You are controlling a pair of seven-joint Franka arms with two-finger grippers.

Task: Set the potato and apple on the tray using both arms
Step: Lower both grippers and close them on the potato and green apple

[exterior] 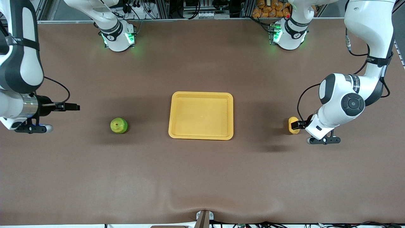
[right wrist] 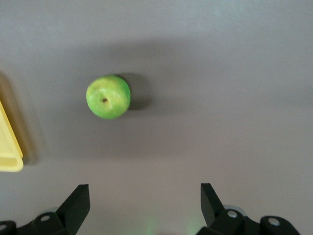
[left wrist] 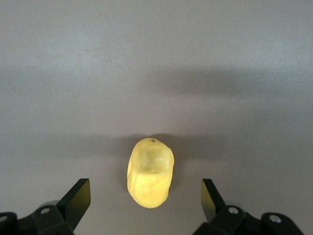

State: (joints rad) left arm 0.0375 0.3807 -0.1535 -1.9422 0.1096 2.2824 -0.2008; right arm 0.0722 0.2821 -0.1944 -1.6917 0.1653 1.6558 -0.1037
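The yellow-orange tray (exterior: pixel 202 93) lies at the table's middle, with nothing in it. The green apple (exterior: pixel 119 125) sits on the table toward the right arm's end of the tray. The pale yellow potato (exterior: pixel 292 120) lies toward the left arm's end. My left gripper (exterior: pixel 295 125) is low over the potato. In the left wrist view the left gripper (left wrist: pixel 145 197) is open, with the potato (left wrist: pixel 150 172) below the fingers and touching neither. My right gripper (exterior: pixel 74 107) is over the table beside the apple and open (right wrist: pixel 144 198). The apple (right wrist: pixel 108 96) is well clear of it.
A corner of the tray (right wrist: pixel 10 152) shows in the right wrist view. The brown table cloth has a wrinkle near the front edge (exterior: pixel 202 205). Both arm bases (exterior: pixel 118 36) stand at the table's back edge.
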